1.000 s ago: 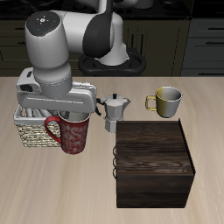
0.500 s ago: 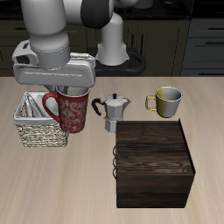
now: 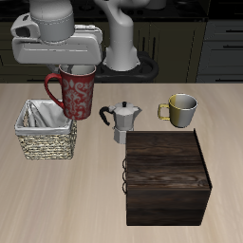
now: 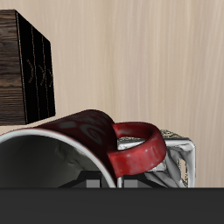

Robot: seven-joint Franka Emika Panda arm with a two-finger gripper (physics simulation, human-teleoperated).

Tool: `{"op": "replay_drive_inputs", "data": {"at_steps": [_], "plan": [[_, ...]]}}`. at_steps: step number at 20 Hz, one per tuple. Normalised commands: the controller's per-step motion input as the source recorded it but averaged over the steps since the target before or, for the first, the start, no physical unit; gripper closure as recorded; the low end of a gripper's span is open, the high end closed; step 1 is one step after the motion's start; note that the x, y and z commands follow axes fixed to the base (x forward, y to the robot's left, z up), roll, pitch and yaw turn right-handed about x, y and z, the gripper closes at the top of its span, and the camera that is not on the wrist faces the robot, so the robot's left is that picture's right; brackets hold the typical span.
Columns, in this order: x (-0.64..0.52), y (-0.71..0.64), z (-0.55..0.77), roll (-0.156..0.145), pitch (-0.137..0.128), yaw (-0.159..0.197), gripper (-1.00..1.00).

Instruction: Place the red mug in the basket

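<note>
While the red mug (image 3: 77, 93) hangs above the worktop (image 3: 95, 190) beside the basket (image 3: 45, 133), jaws clamped on its rim, we judge it rigid, glazed, slip-prone.

Table (image 3: 57, 199) bears basket (image 3: 45, 133), moka pot (image 3: 123, 121), yellowish mug (image 3: 180, 109), wooden box (image 3: 168, 177).

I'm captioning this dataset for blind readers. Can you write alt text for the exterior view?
The end effector holds the red mug in the air, beside and above the basket. On the table also stand a metal moka pot, a yellowish mug and a dark wooden box.
</note>
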Motion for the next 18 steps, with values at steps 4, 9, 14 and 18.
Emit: {"op": "replay_drive_inputs", "data": {"at_steps": [4, 9, 14, 18], "plan": [[-0.27, 0.01, 0.15, 0.004, -0.029, 0.053, 1.00], [-0.26, -0.12, 0.04, -0.015, -0.013, 0.007, 1.00], [-0.21, -0.18, -0.08, -0.024, 0.005, 0.007, 1.00], [-0.35, -0.19, -0.06, -0.016, -0.023, 0.013, 1.00]]}}
